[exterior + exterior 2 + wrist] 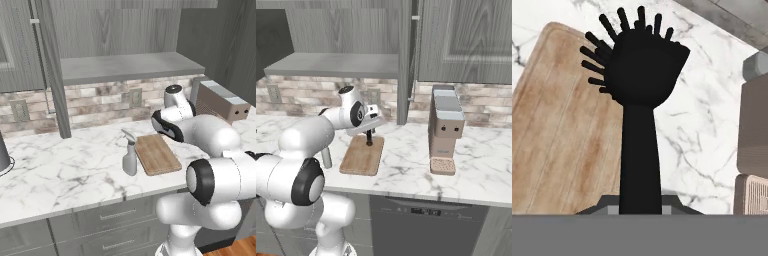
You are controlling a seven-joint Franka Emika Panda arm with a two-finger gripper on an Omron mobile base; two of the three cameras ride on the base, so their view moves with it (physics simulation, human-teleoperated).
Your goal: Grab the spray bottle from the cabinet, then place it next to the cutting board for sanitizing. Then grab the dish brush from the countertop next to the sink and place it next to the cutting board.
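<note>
i've got the dish brush (639,75) clamped in the gripper (370,141) over the cutting board's (362,155) edge; spray bottle (129,157) already placed. next i'd lower it onto the countertop (406,165) beside the board.

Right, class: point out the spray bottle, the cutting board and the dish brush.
spray bottle (130,161): left base view, on its body.
cutting board (157,155): left base view, on the middle of its top face.
dish brush (640,150): hand view, on its handle.
</note>
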